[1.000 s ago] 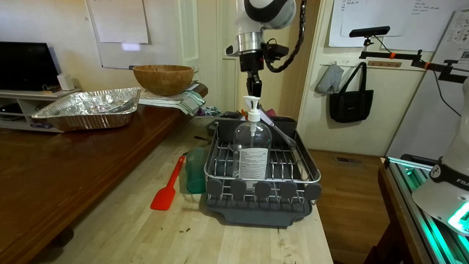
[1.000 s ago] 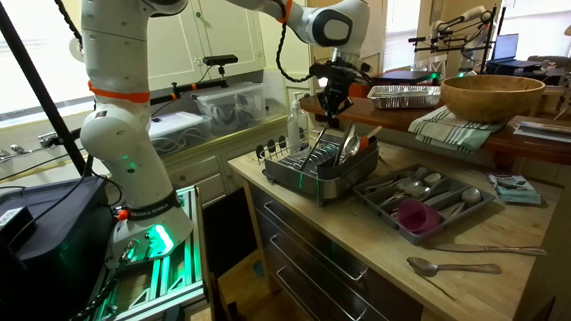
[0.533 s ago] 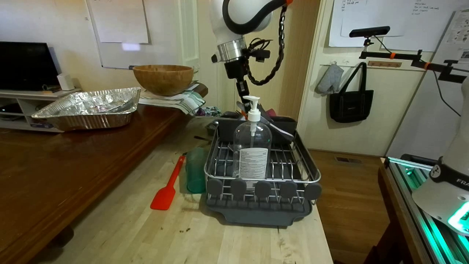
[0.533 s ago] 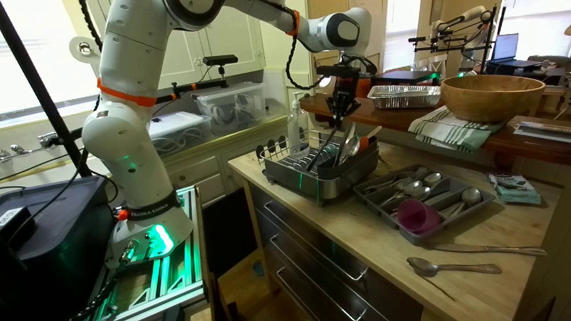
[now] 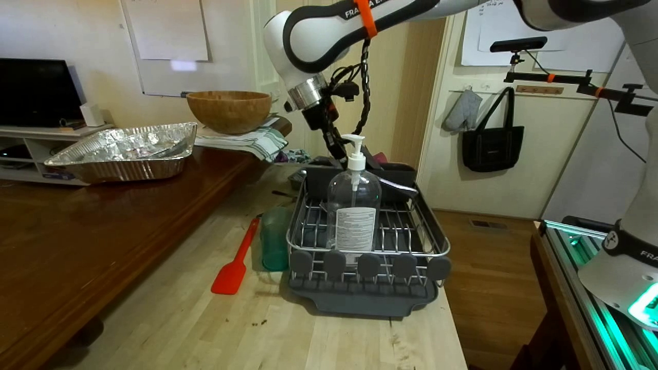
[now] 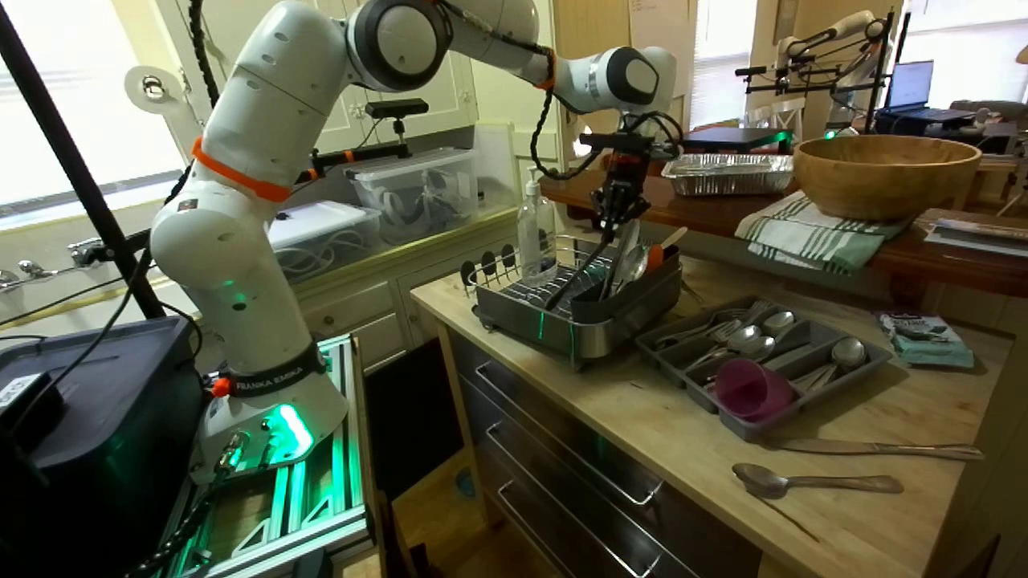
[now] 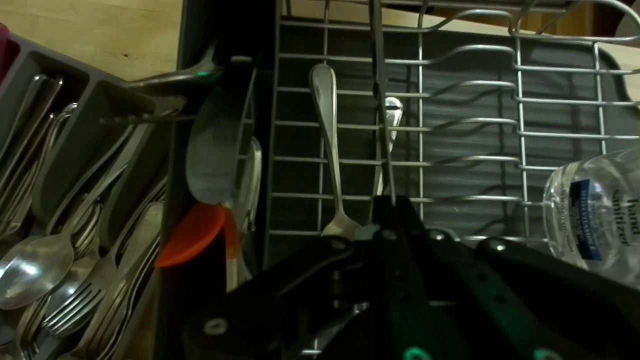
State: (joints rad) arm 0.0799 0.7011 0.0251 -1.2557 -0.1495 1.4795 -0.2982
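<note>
Both exterior views look down at the dish rack (image 5: 362,295) from different sides, the wrist view from close above.

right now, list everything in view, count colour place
long utensil: 1, dark, in fingers
dish rack: 1, grey, on counter
pump bottle: 1, clear, in dish rack
spatula: 1, red, on counter
tumbler: 1, green, beside dish rack
cutlery tray: 1, grey, on counter
cutlery: many, silver, mostly in cutlery tray
cup: 1, magenta, in cutlery tray
bowl: 1, brown, on towel
foil pan: 1, silver, near bowl
bag: 1, black, in background
near arm: 1, white, beside counter
fingers: 2, black, gripping long utensil
</note>
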